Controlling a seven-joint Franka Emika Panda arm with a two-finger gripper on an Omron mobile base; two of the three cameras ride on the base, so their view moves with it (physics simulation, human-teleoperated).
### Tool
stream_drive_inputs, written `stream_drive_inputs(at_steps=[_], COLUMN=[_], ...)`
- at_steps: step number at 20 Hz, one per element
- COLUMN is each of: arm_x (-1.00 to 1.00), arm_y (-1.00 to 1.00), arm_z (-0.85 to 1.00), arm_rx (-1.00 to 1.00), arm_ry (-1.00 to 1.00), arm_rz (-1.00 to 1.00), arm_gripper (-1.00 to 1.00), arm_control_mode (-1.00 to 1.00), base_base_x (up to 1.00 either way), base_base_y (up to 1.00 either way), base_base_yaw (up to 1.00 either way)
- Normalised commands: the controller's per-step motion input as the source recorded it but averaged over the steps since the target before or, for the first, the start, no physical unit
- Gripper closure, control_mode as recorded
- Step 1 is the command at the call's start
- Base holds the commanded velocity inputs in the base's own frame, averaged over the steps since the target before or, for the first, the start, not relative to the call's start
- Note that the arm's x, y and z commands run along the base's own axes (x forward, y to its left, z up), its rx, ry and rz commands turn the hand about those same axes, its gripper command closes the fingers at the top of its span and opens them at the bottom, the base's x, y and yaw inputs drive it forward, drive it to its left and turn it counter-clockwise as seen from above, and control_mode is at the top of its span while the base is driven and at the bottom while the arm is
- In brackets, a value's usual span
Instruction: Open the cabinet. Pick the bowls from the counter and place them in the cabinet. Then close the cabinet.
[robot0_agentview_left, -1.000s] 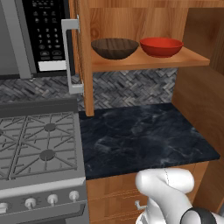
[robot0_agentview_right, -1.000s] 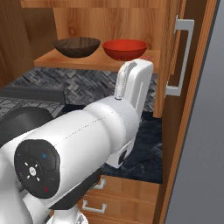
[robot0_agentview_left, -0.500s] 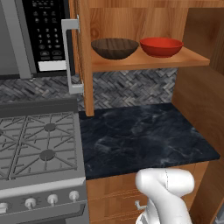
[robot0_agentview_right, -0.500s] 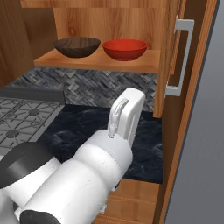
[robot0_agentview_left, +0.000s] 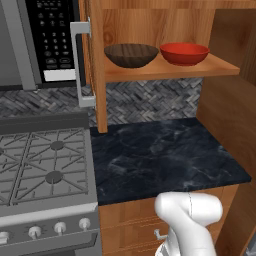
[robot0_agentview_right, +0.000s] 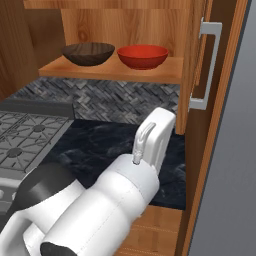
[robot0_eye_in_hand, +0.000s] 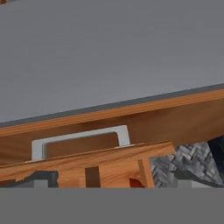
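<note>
Hand view: cabinet (robot0_eye_in_hand: 109, 159) door handle (robot0_eye_in_hand: 78, 140) beyond wide-open claw (robot0_eye_in_hand: 113, 181).

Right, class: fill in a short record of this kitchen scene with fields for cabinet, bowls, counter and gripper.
cabinet: both doors open; left door, right door
bowls: brown bowl and red bowl side by side on the shelf, brown one to the left
counter: dark marbled slab, no bowl left on it
gripper: open, holding nothing, facing the handle of the right door
task left: close the cabinet
</note>
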Motion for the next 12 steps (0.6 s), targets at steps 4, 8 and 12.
stream_drive_inputs(at_steps=[4,8,12], arm_x=[0.04,0.1,0.19], arm_y=[-0.05,-0.1,-0.13], arm_z=[0.0,0.0,0.0], arm_rx=[0.0,0.0,0.0], arm_ry=[0.0,0.0,0.0], arm_rz=[-0.09,-0.06,-0.03], arm_gripper=[-1.0,-1.0,-1.0], arm_control_mode=[-1.0,-1.0,-1.0], base_base_x=[0.0,0.0,0.0], base_base_y=[0.0,0.0,0.0], base_base_yaw=[0.0,0.0,0.0])
